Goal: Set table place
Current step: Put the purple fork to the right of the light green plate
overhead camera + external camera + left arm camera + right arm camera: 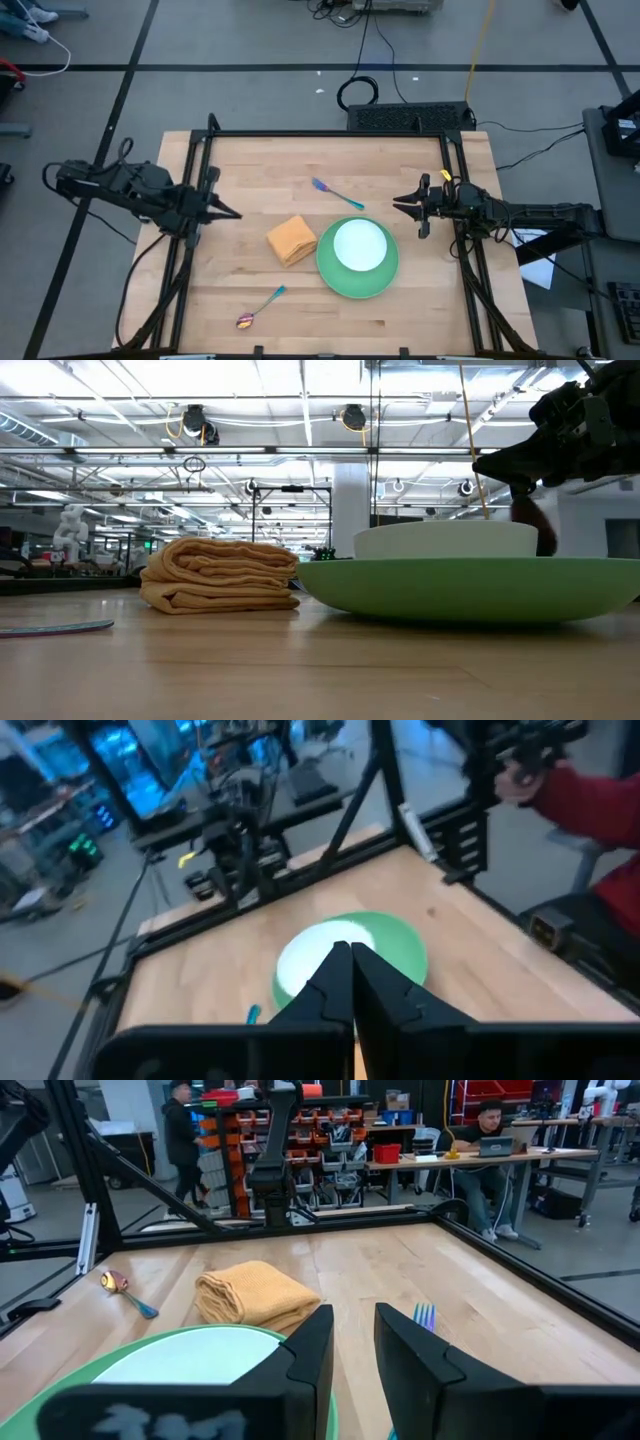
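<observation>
The bowl (359, 244) sits inside the plate (357, 280) toward the desk's (250, 160) right edge, the napkin (291, 240) just beside it. The fork (338, 193) lies nearer the far edge, the spoon (259, 308) near the front edge. The left tool (234, 213) is clenched and empty at the left edge. The right tool (399, 203) hangs slightly parted, empty, by the right edge. Nothing lies between it and the plate.

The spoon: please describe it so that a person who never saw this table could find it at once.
Start from the green plate with the white bowl in it, at the table's middle right. Go past the folded orange napkin, toward the table's near left edge: there the spoon lies alone on bare wood. Its handle is teal, and its reddish bowl sets it apart from the purple-tined fork beyond the plate.
</observation>
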{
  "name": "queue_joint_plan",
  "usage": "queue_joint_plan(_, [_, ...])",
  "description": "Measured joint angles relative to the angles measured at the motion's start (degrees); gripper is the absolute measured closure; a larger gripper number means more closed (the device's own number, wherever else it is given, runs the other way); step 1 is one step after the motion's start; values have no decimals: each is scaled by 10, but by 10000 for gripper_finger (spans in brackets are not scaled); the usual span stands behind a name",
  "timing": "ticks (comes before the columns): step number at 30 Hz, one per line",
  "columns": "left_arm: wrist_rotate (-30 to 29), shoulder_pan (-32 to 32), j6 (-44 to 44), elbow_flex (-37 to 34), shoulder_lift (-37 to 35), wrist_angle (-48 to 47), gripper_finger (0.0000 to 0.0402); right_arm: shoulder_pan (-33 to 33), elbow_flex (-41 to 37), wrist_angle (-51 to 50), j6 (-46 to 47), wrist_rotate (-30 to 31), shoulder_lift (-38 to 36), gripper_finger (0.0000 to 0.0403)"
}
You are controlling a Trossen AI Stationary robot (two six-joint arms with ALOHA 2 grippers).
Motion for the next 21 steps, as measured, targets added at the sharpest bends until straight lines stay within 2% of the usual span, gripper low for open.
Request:
queue_joint_plan(5, [13,11,-9,-59,-59,42,401,0,0,0,-1,0,0,335])
queue_joint_plan(12, [-74,25,-62,-113,-151,54,401,0,0,0,3,0,0,335])
queue_joint_plan(17, [-75,33,-102,-146,-193,43,401,0,0,0,2,0,0,335])
queue_joint_plan(21, [-71,35,-118,-183,-199,28,401,0,0,0,1,0,0,335])
